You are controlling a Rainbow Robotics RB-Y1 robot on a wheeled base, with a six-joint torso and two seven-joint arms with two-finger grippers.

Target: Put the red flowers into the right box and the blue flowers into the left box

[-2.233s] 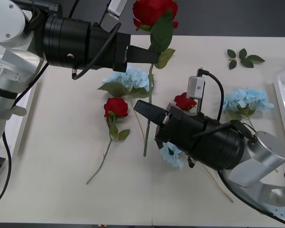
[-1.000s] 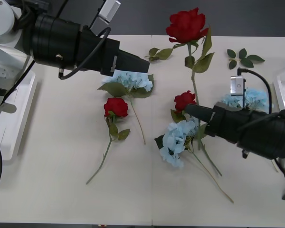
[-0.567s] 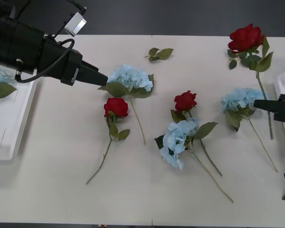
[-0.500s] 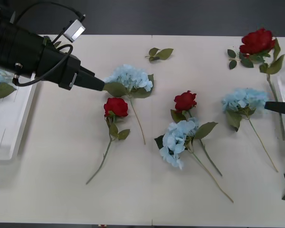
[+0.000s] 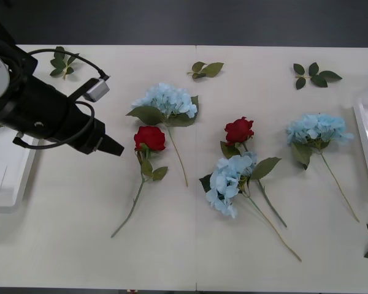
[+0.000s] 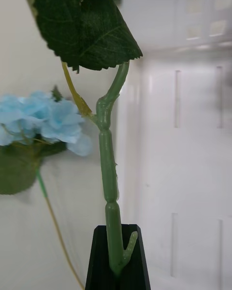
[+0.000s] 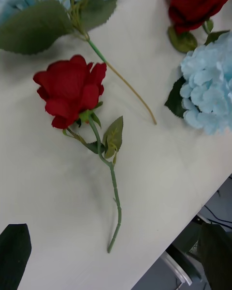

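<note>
- The right gripper has its black fingers pinched shut on the green stem of a red flower. A big green leaf sits at the top of that stem.
- Behind this stem is the white right box. In the front view its rim shows at the right edge of the frame.
- The left gripper is in the left middle of the front view, above the table. Its fingers are spread open and hold nothing.
- Its tip is just beside a red rose lying on the table.
- Another red rose lies in the middle.
- Three blue flowers lie on the table: upper middle, lower middle and right.
- The white left box is at the left edge.
</note>
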